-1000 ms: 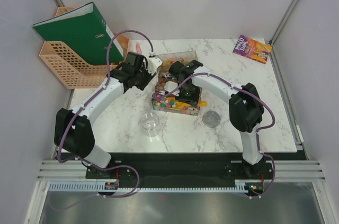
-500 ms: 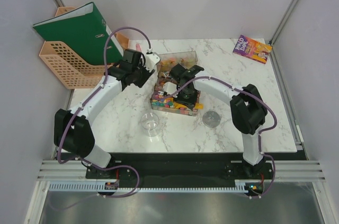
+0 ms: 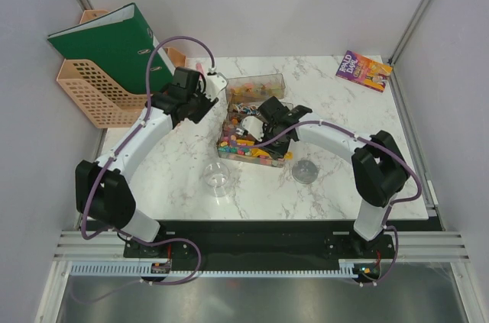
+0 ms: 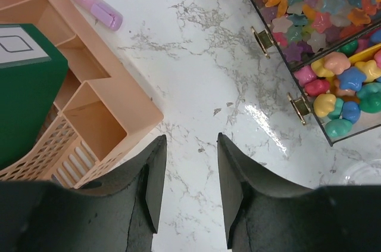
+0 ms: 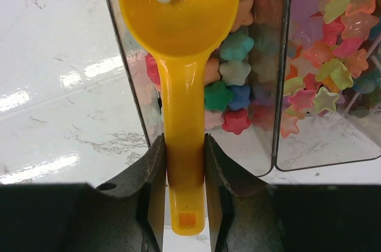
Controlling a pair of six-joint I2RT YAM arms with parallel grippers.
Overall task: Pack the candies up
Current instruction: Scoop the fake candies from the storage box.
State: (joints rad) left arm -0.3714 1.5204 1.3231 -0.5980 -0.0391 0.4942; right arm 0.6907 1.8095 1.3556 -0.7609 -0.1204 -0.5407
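Clamping the scoop point(image 5: 178, 31) by its handle, the right pincer point(image 5: 184, 171) holds the bowl over the clear box point(image 5: 277, 85). A few candies point(image 5: 234, 72) sit in the bowl, many more just beyond. The left pincer point(image 4: 189, 180) hangs parted, empty, above the table point(image 4: 196, 73), with the box ahead to its right.

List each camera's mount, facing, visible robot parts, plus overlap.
Top external: above and behind the bases, looking down on table; left arm and right arm whole.
Left wrist: on left arm, facing down at table and peach tray; left gripper open.
Right wrist: facing down into the clear box; right gripper shut on the scoop.
Shared: all three see the box and candies.
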